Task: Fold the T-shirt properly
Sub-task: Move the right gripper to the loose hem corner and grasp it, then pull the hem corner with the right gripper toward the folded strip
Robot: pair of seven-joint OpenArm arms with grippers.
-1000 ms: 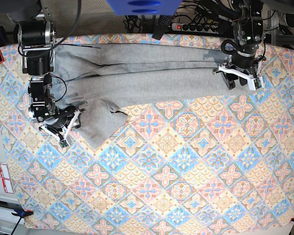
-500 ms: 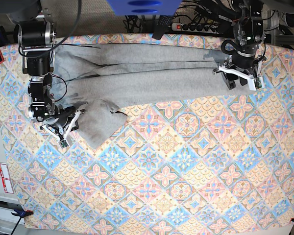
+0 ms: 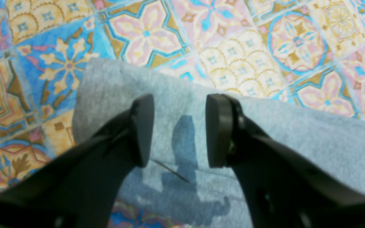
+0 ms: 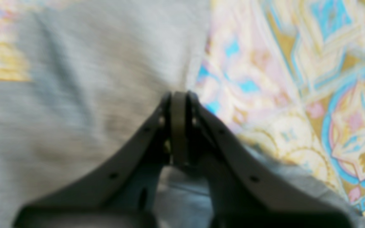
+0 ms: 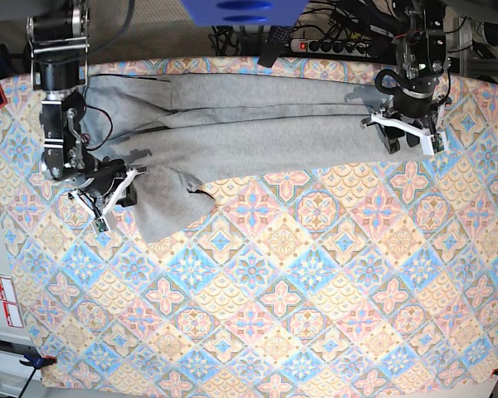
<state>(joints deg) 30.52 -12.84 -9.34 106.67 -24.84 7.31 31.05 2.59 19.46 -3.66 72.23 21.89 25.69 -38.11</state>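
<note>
while the grey t-shirt (image 5: 257, 124) lay stretched in a long band across the far part of the patterned tablecloth (image 5: 299, 315), both arms stood at its two ends. the right gripper (image 4: 178, 104) had its jaws pressed fully together at the edge of the cloth, and grey fabric lay directly against the tips, but the blurred wrist view did not show for certain whether a fold was pinched between them. in the base view this gripper (image 5: 116, 199) sat beside the loose flap of shirt that hung toward the near side, on that view's left. the left gripper (image 3: 180, 129) stood with its jaws apart, the two dark pads (image 3: 219, 133) poised over a corner of the shirt (image 3: 280, 136) with bare fabric visible in the gap; nothing was held. in the base view it (image 5: 411, 133) was at the shirt's end on that view's right, near the tablecloth's far edge. a power strip (image 5: 332, 46) lay behind the table.
</note>
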